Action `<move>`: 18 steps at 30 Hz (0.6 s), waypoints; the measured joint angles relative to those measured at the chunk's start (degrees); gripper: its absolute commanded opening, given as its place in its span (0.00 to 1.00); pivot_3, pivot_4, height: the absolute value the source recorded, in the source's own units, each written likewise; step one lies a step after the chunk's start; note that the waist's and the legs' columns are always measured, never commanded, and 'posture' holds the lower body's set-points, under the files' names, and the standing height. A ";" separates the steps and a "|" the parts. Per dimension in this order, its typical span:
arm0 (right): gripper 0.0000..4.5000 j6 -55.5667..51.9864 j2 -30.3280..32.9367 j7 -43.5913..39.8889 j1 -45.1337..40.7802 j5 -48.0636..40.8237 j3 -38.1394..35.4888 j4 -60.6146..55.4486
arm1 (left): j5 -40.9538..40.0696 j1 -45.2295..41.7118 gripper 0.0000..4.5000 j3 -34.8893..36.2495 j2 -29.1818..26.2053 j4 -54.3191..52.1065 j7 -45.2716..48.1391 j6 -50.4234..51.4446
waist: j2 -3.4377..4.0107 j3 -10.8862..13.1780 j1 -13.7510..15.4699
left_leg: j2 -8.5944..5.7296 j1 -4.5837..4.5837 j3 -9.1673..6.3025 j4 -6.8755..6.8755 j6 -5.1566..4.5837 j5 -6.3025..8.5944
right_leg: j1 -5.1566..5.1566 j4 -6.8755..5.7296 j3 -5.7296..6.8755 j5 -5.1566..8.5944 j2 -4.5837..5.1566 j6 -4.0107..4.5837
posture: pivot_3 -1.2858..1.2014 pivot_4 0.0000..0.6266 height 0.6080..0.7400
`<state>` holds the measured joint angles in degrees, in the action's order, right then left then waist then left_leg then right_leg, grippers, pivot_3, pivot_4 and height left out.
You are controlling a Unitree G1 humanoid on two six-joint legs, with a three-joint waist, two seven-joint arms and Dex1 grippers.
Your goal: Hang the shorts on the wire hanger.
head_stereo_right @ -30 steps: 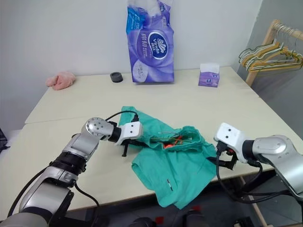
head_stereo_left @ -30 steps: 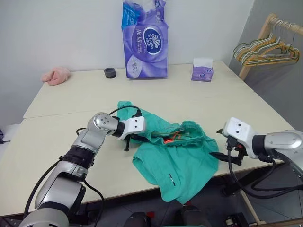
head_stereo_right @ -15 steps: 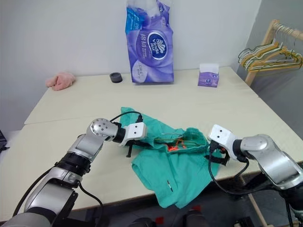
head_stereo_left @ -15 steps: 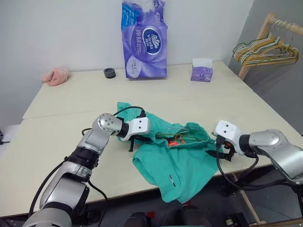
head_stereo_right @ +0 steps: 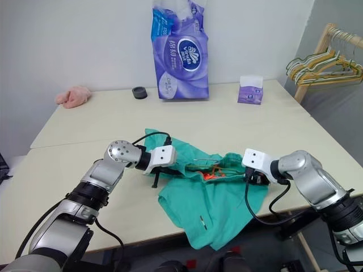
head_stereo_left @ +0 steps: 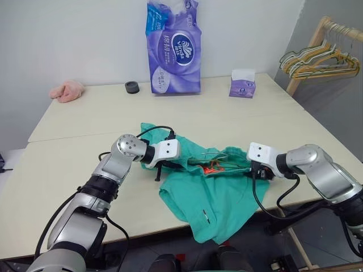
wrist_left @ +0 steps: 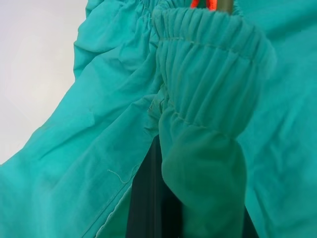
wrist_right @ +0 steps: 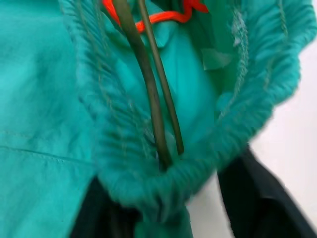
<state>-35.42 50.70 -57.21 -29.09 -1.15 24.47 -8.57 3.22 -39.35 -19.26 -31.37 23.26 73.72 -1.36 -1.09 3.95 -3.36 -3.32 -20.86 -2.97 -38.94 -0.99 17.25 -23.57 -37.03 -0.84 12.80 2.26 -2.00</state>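
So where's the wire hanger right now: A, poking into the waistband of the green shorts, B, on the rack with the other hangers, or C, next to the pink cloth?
A: the hanger's thin wire runs inside the gathered waistband of the shorts, beside the orange drawstring.

bare table (head_stereo_left: 85, 122) behind shorts (head_stereo_left: 215, 195), tissue pack (head_stereo_left: 173, 48), tissue box (head_stereo_left: 243, 84) along far edge

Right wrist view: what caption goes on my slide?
Right pincer around the teal shorts' gathered waistband, olive wire hanger tucked inside.
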 measured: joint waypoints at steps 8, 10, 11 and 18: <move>0.01 2.35 -0.97 -1.81 -0.64 3.62 1.50 0.32 | -0.14 0.02 0.00 0.19 -0.04 -0.88 0.68 2.54 | 0.03 -0.01 -0.02 | -0.02 0.00 0.00 0.00 0.01 0.00 | -0.01 -0.02 0.00 0.00 0.00 0.00 | 0.46 0.04 1.00; 0.01 2.52 -0.97 -2.39 -0.64 4.11 1.38 0.32 | -0.30 0.05 0.00 0.36 0.11 -1.02 0.65 2.86 | 0.03 -0.02 -0.02 | -0.02 0.00 0.00 0.00 0.01 0.00 | -0.01 -0.02 0.00 0.00 0.00 0.00 | 0.46 0.04 1.00; 0.01 2.57 -0.97 -2.60 -0.64 4.24 1.16 0.31 | -0.41 0.08 0.00 0.48 0.20 -1.02 0.54 2.91 | 0.03 -0.02 -0.02 | -0.02 0.00 0.00 0.00 0.01 0.00 | -0.02 -0.02 0.00 0.00 0.00 0.00 | 0.46 0.04 1.00; 0.00 2.54 0.05 -4.56 -0.45 4.32 -0.90 -0.83 | -3.23 0.00 0.23 2.58 1.45 -0.85 0.14 4.75 | 0.03 -0.02 -0.02 | -0.01 0.00 -0.02 0.00 0.01 0.00 | -0.02 -0.02 0.01 0.00 0.00 0.00 | 0.45 0.04 1.00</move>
<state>-32.88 50.76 -61.77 -29.54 3.17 23.57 -9.40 -0.01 -39.36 -16.68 -29.93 22.41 73.86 3.39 -1.06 3.93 -3.38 -3.33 -20.86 -2.98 -38.94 -0.98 17.25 -23.59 -37.05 -0.83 12.80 2.26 -2.00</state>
